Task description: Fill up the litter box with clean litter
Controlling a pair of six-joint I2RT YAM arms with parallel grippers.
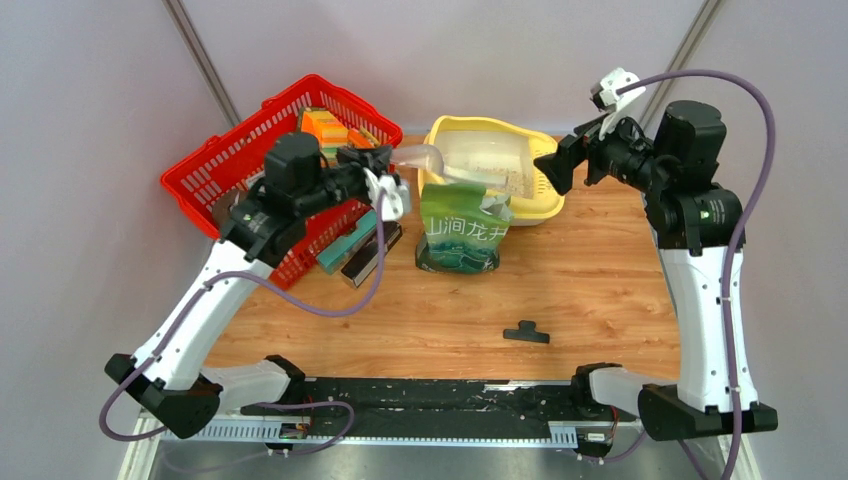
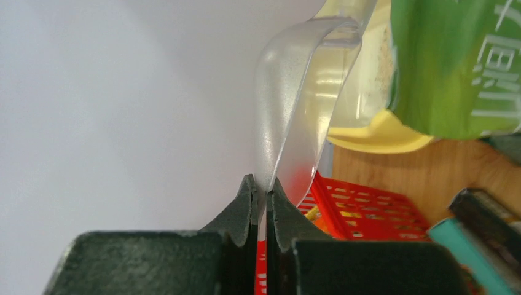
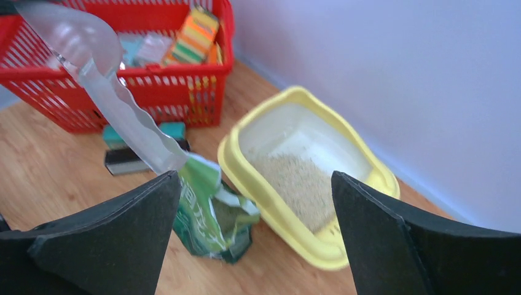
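The pale yellow litter box [image 1: 547,207] stands at the back of the table. A patch of beige clean litter [image 1: 516,183] lies in its white basin, and it shows again as litter [image 3: 299,182] inside the yellow rim [image 3: 278,212]. My left gripper [image 2: 265,188] is shut on the bowl of a clear plastic scoop [image 2: 295,104]. From above, the scoop [image 1: 420,156] is held level beside the box's left rim, past the left gripper [image 1: 391,161]. Over the box's right end hangs my right gripper [image 1: 556,166], and it [image 3: 256,178] is open with nothing between its fingers.
An opened green bag [image 1: 462,232] stands upright in front of the litter box. At the back left is a red mesh basket [image 1: 215,170] with colourful packs inside. Teal and black boxes [image 1: 350,255] lie beside it. A small black piece [image 1: 526,332] rests on the wood nearer the arms.
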